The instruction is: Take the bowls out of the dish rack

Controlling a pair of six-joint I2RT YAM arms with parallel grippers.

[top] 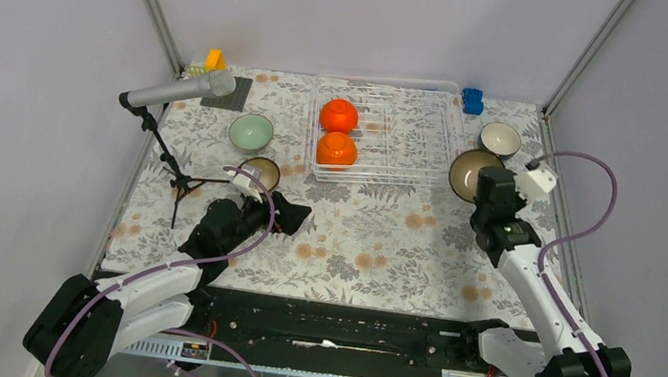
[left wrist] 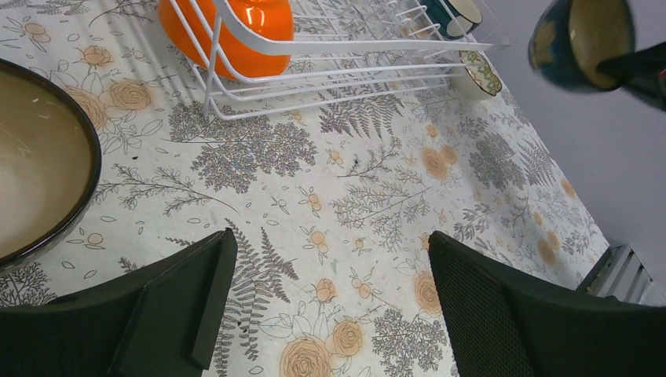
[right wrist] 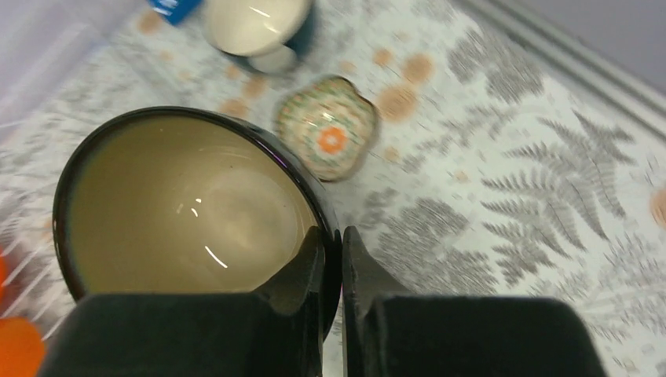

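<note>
The wire dish rack (top: pixel 412 145) stands at the back middle with two orange bowls (top: pixel 338 114) (top: pixel 336 149) upside down in it. My right gripper (top: pixel 486 186) (right wrist: pixel 340 236) is shut on the rim of a dark bowl with a cream inside (right wrist: pixel 181 204) (top: pixel 467 171), held just right of the rack. My left gripper (top: pixel 284 213) (left wrist: pixel 330 243) is open and empty over the tablecloth, next to another dark bowl (top: pixel 262 172) (left wrist: pixel 31 157). A mint green bowl (top: pixel 251 131) and a teal bowl (top: pixel 501 139) (right wrist: pixel 259 23) sit on the table.
A small patterned dish (right wrist: pixel 328 137) lies beyond the held bowl. A blue block (top: pixel 472 100) sits at the rack's back right corner. A microphone on a stand (top: pixel 179 91), a yellow block (top: pixel 215 60) and a dark mat (top: pixel 226 94) occupy the back left.
</note>
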